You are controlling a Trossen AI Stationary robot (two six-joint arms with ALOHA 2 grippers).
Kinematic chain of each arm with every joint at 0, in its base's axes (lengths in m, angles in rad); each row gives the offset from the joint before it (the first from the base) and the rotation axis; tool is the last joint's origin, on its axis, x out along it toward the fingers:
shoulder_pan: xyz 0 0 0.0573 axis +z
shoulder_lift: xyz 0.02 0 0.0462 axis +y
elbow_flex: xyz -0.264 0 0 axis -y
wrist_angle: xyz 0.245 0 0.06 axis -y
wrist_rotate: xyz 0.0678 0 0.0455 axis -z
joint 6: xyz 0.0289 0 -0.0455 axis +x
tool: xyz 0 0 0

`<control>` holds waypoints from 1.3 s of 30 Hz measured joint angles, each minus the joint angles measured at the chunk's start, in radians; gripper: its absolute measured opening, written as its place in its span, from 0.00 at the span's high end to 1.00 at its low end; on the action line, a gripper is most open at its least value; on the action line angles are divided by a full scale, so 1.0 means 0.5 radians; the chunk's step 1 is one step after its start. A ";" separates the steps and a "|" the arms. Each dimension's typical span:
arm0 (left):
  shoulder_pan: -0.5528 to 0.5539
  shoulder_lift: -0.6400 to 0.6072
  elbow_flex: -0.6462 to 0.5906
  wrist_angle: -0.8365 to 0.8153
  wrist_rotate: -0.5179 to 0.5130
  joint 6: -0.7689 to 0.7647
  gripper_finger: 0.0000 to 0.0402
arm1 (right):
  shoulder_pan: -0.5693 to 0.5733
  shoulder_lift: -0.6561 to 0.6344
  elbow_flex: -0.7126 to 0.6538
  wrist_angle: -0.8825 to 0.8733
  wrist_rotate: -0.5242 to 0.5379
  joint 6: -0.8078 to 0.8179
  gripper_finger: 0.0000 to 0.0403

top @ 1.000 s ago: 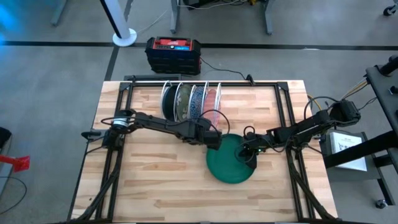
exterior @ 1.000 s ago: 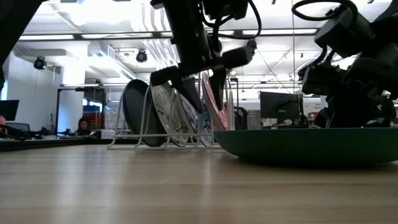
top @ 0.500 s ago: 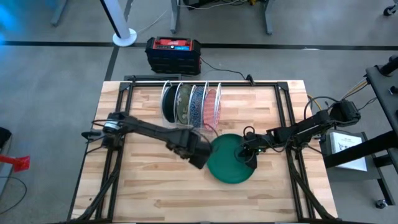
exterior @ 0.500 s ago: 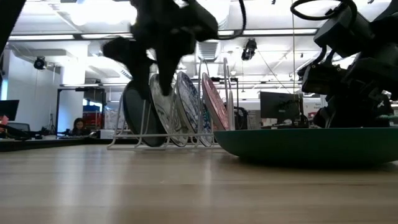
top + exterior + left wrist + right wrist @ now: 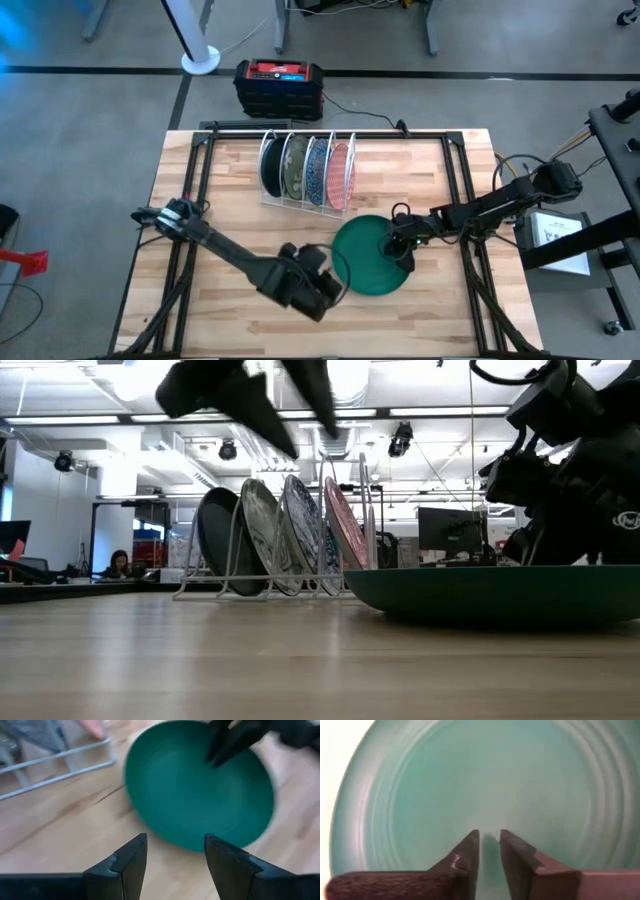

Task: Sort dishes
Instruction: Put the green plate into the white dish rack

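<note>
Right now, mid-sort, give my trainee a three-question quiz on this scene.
1. True or false: the green plate stands upright in the white wire rack.
2. How many plates stand in the rack?
3. Which sits over the green plate's right part? A) left gripper B) right gripper C) neither

Key:
1. False: it lies flat on the table, in front of the rack.
2. Four: dark teal plate, olive mottled plate, blue-and-white speckled plate, red-and-white patterned plate.
3. B; its fingers are slightly parted. The left gripper, open, is beside the plate's near-left edge.
</note>
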 joint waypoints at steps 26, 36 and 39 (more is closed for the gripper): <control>-0.092 0.422 -0.007 0.354 -0.442 -0.408 0.54 | -0.010 -0.701 0.005 -0.305 0.208 -0.064 0.55; -0.079 0.410 -0.025 0.367 -0.446 0.209 0.61 | -0.065 -0.684 0.152 -0.902 0.665 -0.199 0.54; -0.050 0.410 -0.037 0.141 -0.446 0.013 0.61 | -0.076 -0.597 0.170 -0.884 0.677 -0.195 0.54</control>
